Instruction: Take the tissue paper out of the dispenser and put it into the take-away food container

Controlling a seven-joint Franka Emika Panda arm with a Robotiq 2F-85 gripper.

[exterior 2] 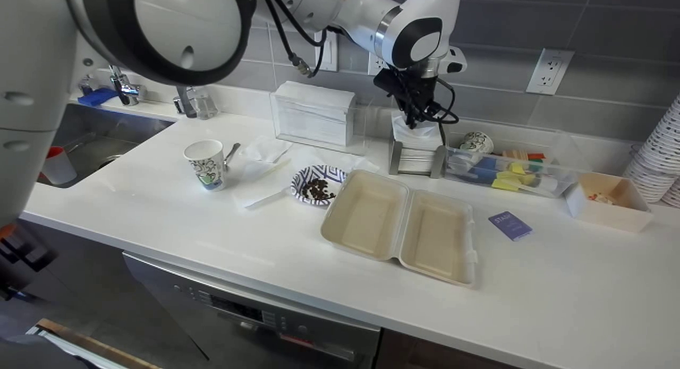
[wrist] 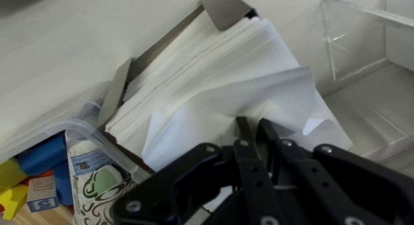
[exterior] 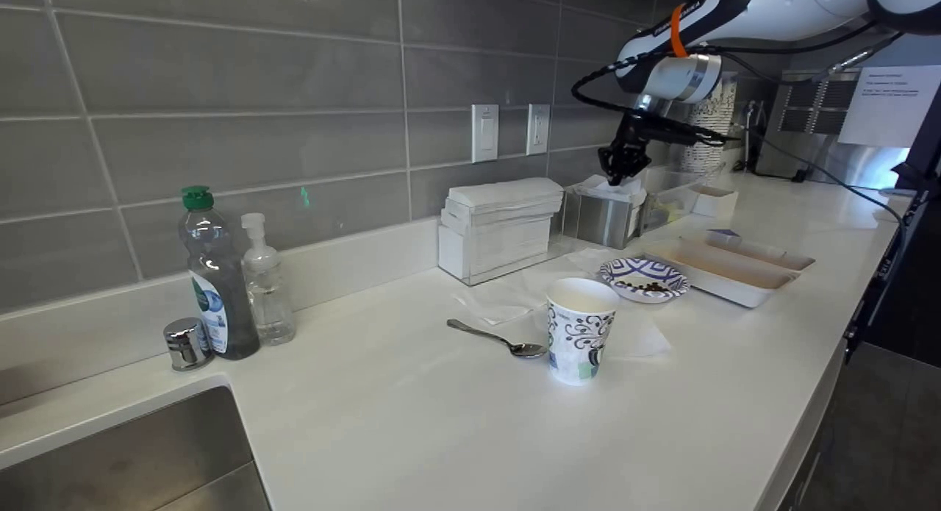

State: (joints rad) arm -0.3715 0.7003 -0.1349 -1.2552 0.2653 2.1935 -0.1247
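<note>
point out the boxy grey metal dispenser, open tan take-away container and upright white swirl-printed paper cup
Boxy grey metal dispenser (exterior: 604, 221), in an exterior view: side wall.
Open tan rectangular container (exterior 2: 367, 216), in an exterior view: bare inner floor.
Upright white paper cup (exterior: 579, 342), in an exterior view: outer wall.

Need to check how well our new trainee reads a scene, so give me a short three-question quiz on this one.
1. True or false: the take-away food container lies open.
2. Fill in: the fingers reach the ____ stacked in the dispenser.
3. Which holds dark bits: (a) dispenser, (b) shallow patterned bowl, (c) take-away food container?
Key: 1. true; 2. tissue paper; 3. (b).
</note>
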